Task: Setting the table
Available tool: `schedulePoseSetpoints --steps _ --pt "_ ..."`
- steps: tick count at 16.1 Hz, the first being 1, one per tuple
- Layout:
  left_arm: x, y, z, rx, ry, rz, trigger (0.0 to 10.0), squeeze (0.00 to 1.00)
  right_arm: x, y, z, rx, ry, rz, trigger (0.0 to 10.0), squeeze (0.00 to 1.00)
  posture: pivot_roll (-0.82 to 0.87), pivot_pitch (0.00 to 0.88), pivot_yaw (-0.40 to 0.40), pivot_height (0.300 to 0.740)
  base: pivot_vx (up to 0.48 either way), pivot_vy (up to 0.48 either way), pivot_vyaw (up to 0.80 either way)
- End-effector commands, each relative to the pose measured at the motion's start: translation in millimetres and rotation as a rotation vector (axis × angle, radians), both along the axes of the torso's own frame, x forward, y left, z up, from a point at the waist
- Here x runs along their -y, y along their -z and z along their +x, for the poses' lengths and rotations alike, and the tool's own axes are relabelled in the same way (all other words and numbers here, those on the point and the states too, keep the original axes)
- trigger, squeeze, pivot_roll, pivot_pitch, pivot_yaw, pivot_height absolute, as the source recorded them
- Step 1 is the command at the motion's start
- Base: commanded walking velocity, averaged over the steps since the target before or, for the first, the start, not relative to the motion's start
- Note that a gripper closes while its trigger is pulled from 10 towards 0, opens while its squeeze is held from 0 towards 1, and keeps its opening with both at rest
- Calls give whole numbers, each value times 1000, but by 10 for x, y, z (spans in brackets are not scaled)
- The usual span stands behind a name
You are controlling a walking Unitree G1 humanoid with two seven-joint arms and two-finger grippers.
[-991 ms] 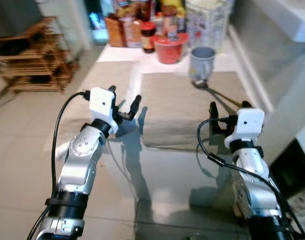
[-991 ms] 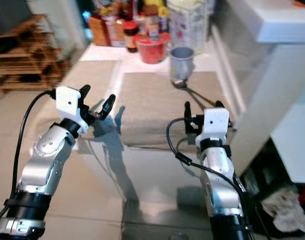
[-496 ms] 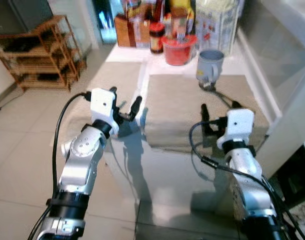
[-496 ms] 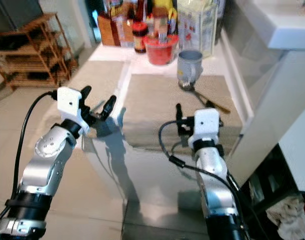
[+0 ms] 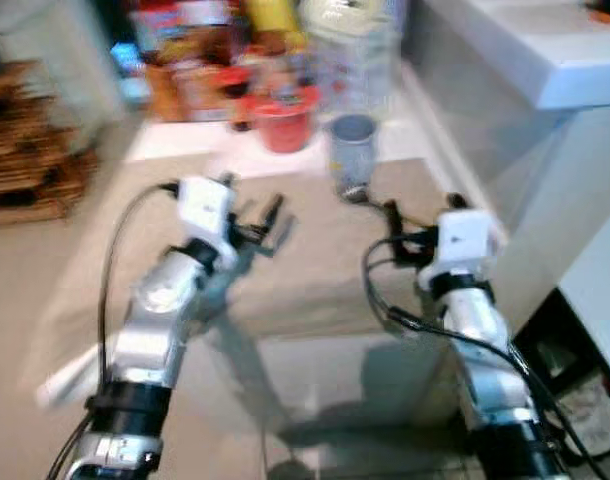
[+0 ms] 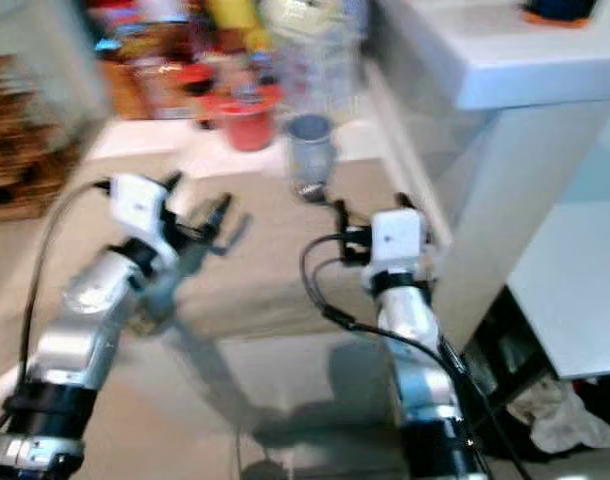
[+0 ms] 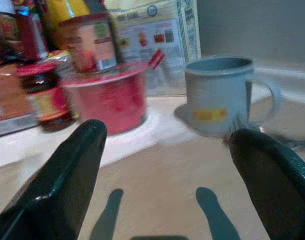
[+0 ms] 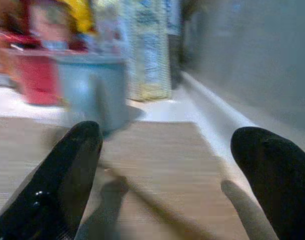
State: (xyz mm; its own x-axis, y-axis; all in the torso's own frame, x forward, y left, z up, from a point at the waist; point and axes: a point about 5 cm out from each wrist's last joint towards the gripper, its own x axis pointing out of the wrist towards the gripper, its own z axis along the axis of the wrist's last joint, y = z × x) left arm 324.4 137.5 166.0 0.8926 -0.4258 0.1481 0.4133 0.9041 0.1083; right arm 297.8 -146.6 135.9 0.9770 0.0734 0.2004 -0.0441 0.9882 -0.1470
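A grey-blue mug (image 5: 353, 140) stands at the far edge of a beige placemat (image 5: 315, 250), with a fork (image 5: 357, 192) lying just in front of it. My left gripper (image 5: 250, 212) hovers open over the mat's left part, holding nothing; its wrist view faces the mug (image 7: 220, 95) and a red bowl (image 7: 106, 97). My right gripper (image 5: 420, 212) hovers open over the mat's right part, a short way before the mug (image 8: 92, 87), also empty. The head views are blurred.
Behind the mat stand the red bowl (image 5: 283, 125), jars and food packets (image 7: 152, 35). A white counter (image 5: 545, 60) rises close on the right. A wooden rack (image 5: 25, 150) is on the floor at the left. The glossy table top (image 5: 325, 380) reaches toward me.
The whole picture has swung and blurred, so the camera moved. Both arms keep their raised pose with open fingers, and the mug now sits nearer the right gripper.
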Motion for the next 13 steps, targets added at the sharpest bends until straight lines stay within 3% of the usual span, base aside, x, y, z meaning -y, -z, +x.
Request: schedulePoseSetpoints --steps 1,7,9,13 --pt "-68 49 -14 -19 -21 11 10000 0 1 14 18 -13 3 -2 10000 0 -156 0 109 740 0 0 0" --pt "-58 65 -35 -27 -26 11 10000 0 19 -122 159 -25 6 -9 10000 0 -148 0 101 740 0 0 0" --pt "-79 47 -27 -23 -33 11 10000 0 64 -178 231 -31 18 0 10000 0 -144 0 99 740 0 0 0" --pt "-87 41 -23 -31 -41 20 10000 0 229 -330 425 -80 61 -82 10000 0 -148 0 101 740 0 0 0"
